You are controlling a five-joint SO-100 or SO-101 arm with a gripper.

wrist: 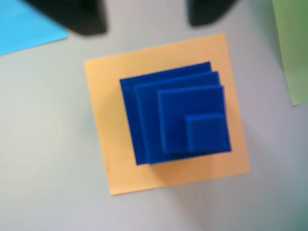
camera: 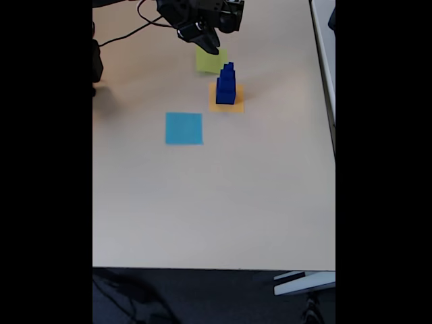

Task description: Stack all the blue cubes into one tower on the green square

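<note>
While the blue cubes stand stacked in a stepped tower on the orange-yellow square, largest at the bottom and smallest on top, the green square lies bare just beyond that tower on the pale tabletop. Above the tower, the wrist view looks straight down with the claw only slightly open, its two dark fingertips apart and gripping nothing; a light blue square sits near the tower's other side.
</note>
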